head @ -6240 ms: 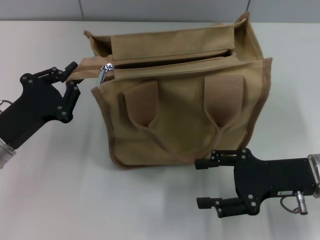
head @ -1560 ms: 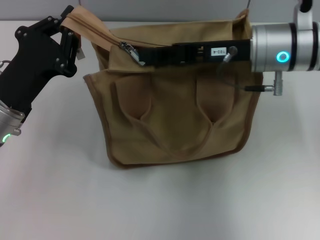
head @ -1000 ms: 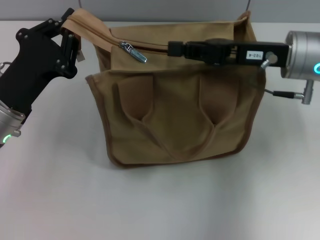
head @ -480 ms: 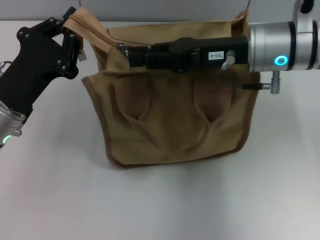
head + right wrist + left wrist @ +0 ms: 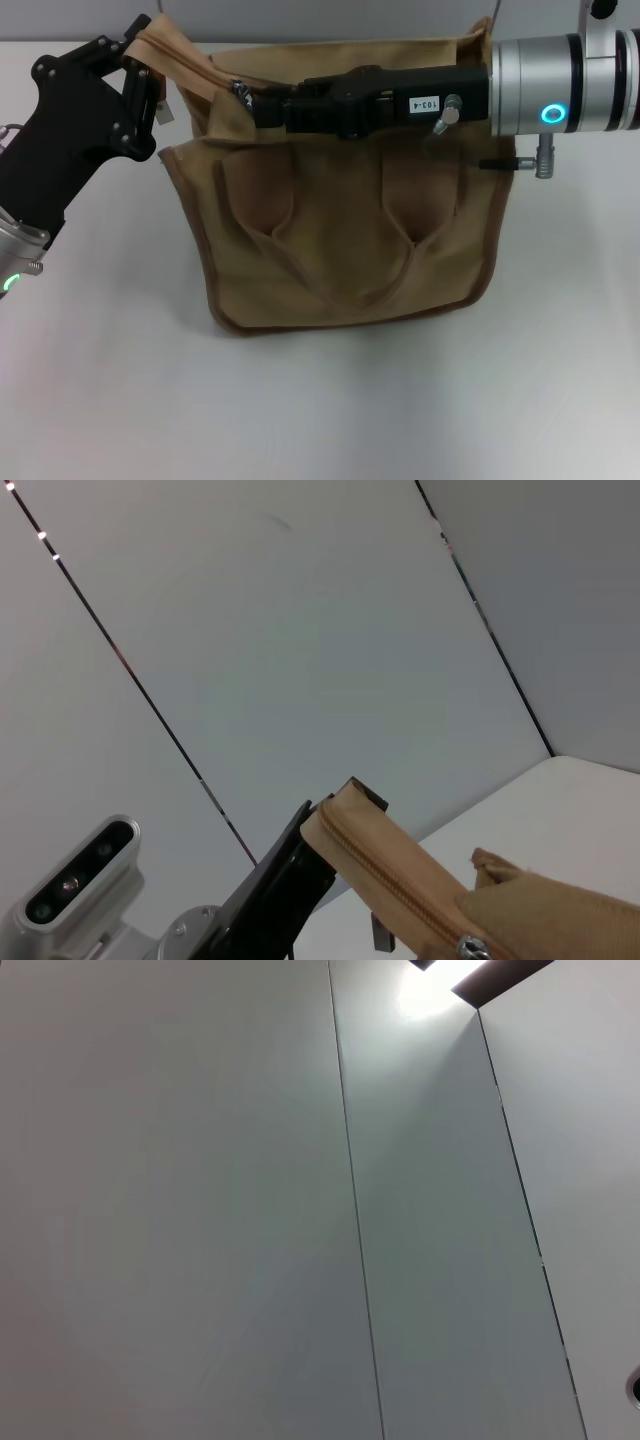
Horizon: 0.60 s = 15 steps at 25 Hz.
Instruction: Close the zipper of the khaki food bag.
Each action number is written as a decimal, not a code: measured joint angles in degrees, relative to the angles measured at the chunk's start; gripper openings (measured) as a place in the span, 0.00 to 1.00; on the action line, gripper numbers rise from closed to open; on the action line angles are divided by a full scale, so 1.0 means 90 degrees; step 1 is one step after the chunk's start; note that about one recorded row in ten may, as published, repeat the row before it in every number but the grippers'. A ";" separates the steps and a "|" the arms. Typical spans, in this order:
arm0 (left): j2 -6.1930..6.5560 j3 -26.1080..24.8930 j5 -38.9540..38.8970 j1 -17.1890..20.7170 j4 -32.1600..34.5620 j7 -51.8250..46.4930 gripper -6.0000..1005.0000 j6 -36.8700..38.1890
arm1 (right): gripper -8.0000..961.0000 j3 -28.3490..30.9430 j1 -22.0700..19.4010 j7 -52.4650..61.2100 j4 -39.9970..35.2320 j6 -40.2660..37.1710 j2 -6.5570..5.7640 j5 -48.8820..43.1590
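Note:
The khaki food bag [image 5: 340,240] stands on the white table, its two strap handles facing me. My left gripper [image 5: 140,52] is at the bag's upper left corner, shut on the end of the zipper tape, and holds it raised. The zipper [image 5: 195,65] runs down from there toward the bag's top. My right gripper [image 5: 252,105] reaches in from the right, lying along the bag's top edge, and is part open at the silver pull tab [image 5: 239,88]. The right wrist view shows the zipper tape [image 5: 400,890], the pull tab [image 5: 467,947] and the bag [image 5: 545,920].
The white table [image 5: 300,410] surrounds the bag, with a grey wall [image 5: 320,15] behind it. The left wrist view shows only grey wall panels [image 5: 250,1210]. A grey camera housing [image 5: 80,880] shows in the right wrist view.
My right gripper backed off to the right a second ago, then returned left to the pull tab. The bag's top has shifted slightly left. My left gripper has moved up.

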 joint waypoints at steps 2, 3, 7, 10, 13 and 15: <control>-0.0004 -0.0001 0.0000 -0.0006 -0.0004 -0.0001 0.02 0.0001 | 0.36 0.0000 0.0001 -0.0017 -0.0001 0.0005 -0.0001 -0.0004; -0.0009 -0.0001 0.0000 -0.0017 -0.0009 -0.0012 0.02 0.0005 | 0.35 -0.0013 0.0008 -0.0024 0.0000 0.0020 -0.0001 -0.0008; -0.0016 0.0001 0.0002 -0.0031 -0.0010 -0.0071 0.02 0.0010 | 0.35 -0.0334 0.0062 -0.0027 0.0014 0.0204 0.0005 0.0017; -0.0020 0.0007 0.0002 -0.0047 -0.0010 -0.0091 0.02 0.0010 | 0.35 -0.0575 0.0153 0.0047 0.0027 0.0267 0.0017 0.0044; -0.0020 0.0009 0.0002 -0.0059 -0.0010 -0.0091 0.02 0.0010 | 0.35 -0.0706 0.0218 0.0196 0.0024 0.0259 0.0019 0.0050; -0.0020 0.0009 0.0000 -0.0065 -0.0010 -0.0091 0.02 0.0007 | 0.35 -0.0730 0.0221 0.0277 0.0001 0.0209 0.0019 0.0128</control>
